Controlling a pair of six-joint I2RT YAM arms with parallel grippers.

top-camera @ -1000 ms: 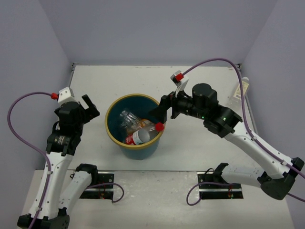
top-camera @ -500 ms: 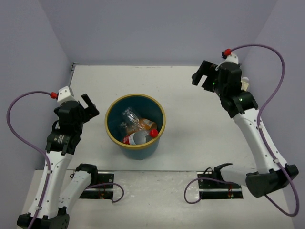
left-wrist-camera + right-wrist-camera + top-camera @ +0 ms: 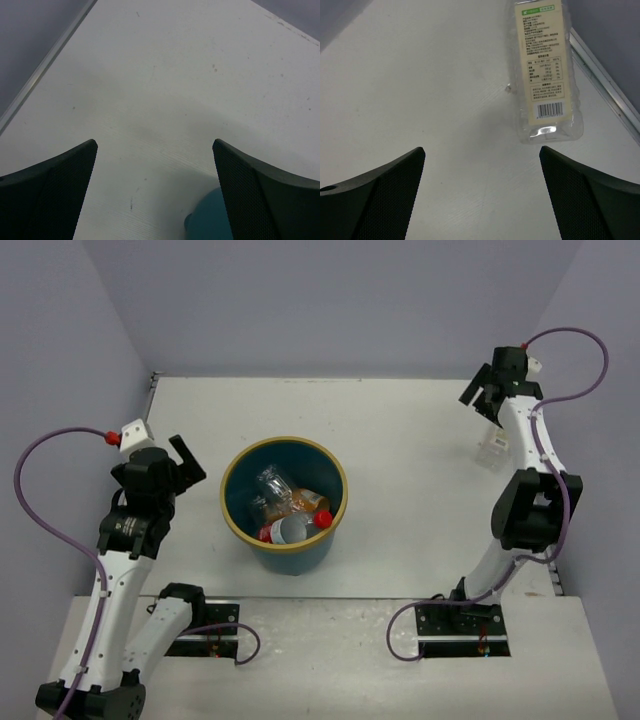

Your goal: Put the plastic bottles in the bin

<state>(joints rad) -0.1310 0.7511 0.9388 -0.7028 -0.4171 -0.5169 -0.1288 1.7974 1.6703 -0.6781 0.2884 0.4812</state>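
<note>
Bin: round teal bucket [image 3: 225,502] with a tan rim, standing mid-table [image 3: 400,440] between the two arms, well apart from both grippers.
Bottles inside: several bottles [image 3: 285,510] lying jumbled at the bottom, with clear bodies, a red cap and an orange label showing.
Bottle left out: last bottle [image 3: 546,70], clear with a white printed label and the barcode facing up. Lying on its side at the far right of the table, just beside the edge strip [image 3: 605,80] under the wall [image 3: 615,25]. Cap end cut off in the wrist view.
Handling, as a judgement: looks empty, so probably light and thin-walled. Likely to dent under a hard squeeze and to skid on the smooth tabletop if nudged. Glossy plastic and a slick label, so apt to slip in a loose hold.
Where to take hold, as a judgement: across the short width of the body, about mid-label, one finger on each long side. Little room for the finger on the wall side.
Right gripper [image 3: 478,398]: hovering over bare table just short of the bottle's base, jaws spread wide, nothing between them and nothing touched. Bottle lying ahead and right of the gap's centre line.
Left gripper [image 3: 190,462]: parked left of the bin, jaws parted wide and empty. Only table and a sliver of teal bin wall below.
Step in hand, as a judgement: approach to the last bottle, not yet lined up over it.
Risk: pushing the bottle against the strip instead of straddling it.
</note>
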